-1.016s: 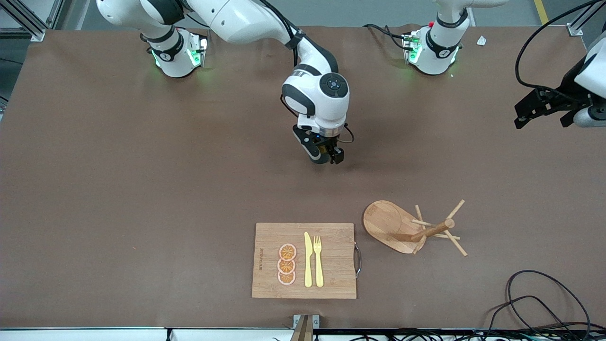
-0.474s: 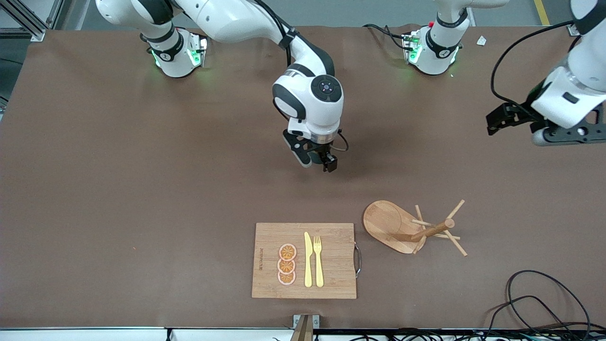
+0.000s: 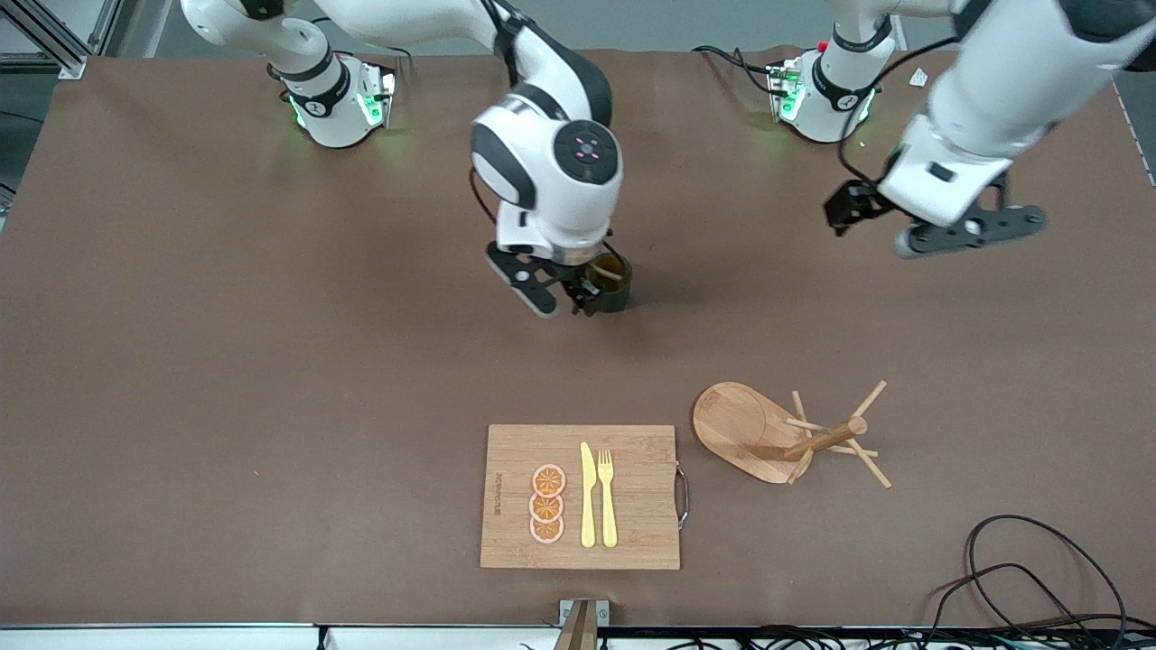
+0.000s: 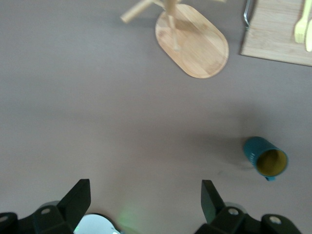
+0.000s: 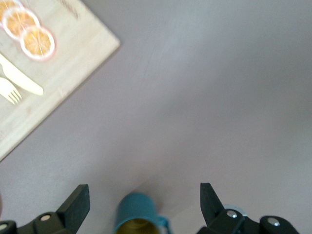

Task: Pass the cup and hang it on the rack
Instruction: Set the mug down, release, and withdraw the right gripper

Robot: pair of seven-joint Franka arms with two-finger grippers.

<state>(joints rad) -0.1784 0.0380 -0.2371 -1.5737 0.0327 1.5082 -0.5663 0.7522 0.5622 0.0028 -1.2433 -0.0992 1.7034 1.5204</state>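
The dark teal cup (image 3: 610, 282) with a yellow inside stands upright on the brown table near the middle. My right gripper (image 3: 553, 294) is open well above it and beside it. In the right wrist view the cup (image 5: 137, 215) lies between the spread fingers, with neither finger touching it. My left gripper (image 3: 849, 206) is open and empty, in the air over the table toward the left arm's end. In the left wrist view (image 4: 144, 195) the cup (image 4: 266, 159) shows well off to one side. The wooden rack (image 3: 742, 429) stands nearer the front camera than the cup.
A rectangular wooden cutting board (image 3: 632, 496) with orange slices, a yellow knife and a fork lies near the front edge beside the rack. Black cables (image 3: 1020, 560) lie at the front corner on the left arm's end. The rack's base (image 4: 195, 46) also shows in the left wrist view.
The right gripper has drawn away toward its own end, uncovering the cup on the table. The left arm has swung in from the table's end toward the middle.
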